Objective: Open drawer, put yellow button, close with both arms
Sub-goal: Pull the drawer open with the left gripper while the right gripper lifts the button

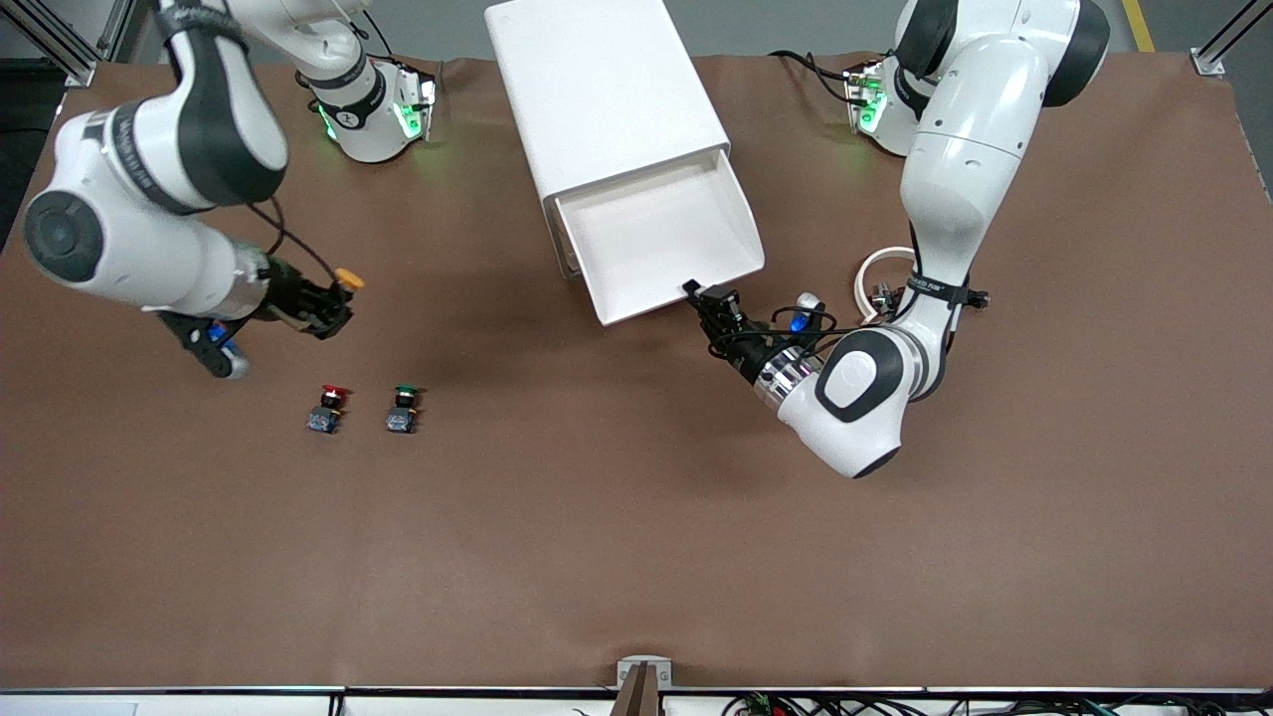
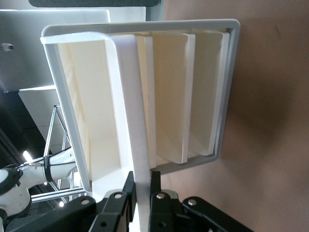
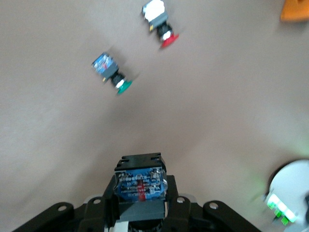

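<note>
Tool work first, from the front view. On my screen the left tool (image 1: 693, 291) sits center-right, clenched on the front lip of the drawer (image 1: 661, 239), near the middle of the lip. That drawer is pulled out of the white cabinet (image 1: 597, 89) at top center, and I see nothing in its tray. At center-left the right tool (image 1: 338, 298) hangs in the air over bare surface (image 1: 636, 537), grasping the yellow button (image 1: 348, 277), whose yellow cap pokes out past the fingers. Lower in the frame stand 2 more buttons side by side, apart from each other: the red button (image 1: 327, 408) and the green button (image 1: 403, 408), the green one closer to the cabinet. A white ring (image 1: 880, 278) lies on the surface beside the left arm.

Left wrist view: the left tool's 2 black fingers (image 2: 116, 205) pinch the drawer's cream front panel at the bottom of the frame, 1 finger on each face. The open tray fills the left half, and the 3 lower drawers (image 2: 193, 96) sit shut in the cabinet frame.

Right wrist view: at bottom center the right tool holds the yellow button by its body, the blue base facing the camera. The green button lies at upper left and the red button at top center, both blurred.
</note>
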Controlling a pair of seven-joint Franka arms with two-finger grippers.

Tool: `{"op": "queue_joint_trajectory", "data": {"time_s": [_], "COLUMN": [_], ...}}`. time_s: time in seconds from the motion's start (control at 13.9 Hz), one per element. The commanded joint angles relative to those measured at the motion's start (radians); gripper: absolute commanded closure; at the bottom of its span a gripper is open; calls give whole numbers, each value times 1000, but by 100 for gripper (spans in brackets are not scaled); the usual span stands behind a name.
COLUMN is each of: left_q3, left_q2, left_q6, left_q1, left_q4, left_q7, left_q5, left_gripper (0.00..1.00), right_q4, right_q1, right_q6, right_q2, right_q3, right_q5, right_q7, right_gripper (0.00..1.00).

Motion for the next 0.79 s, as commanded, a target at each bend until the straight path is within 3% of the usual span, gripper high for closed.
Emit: {"op": "queue_joint_trajectory", "data": {"time_s": [0.0,0.07,0.14,0.22,0.5,0.72], "left_q3": [24,24,24,24,24,25], "left_q2": [7,5,4,1,-16,-28], "left_q6": [60,60,60,57,54,51], "left_q1": [-12,-12,-12,-11,-6,34], "left_q4": [10,12,10,10,12,70], "left_q7": [55,67,68,69,72,81], "left_q5": [12,12,12,16,18,19], "left_gripper": [74,52,21,0,0,0], "right_q4": [50,77,100,116,185,261], "right_q1": [122,170,204,241,354,451], "right_q6": [-15,-17,-17,-17,-15,-6], "right_q2": [-9,-5,-2,-2,7,62], "right_q3": [-11,-13,-11,-11,-13,-13], "right_q5": [37,51,51,52,52,52], "right_q7": [236,317,397,459,666,838], "right_gripper": [100,100,100,100,100,100]}}
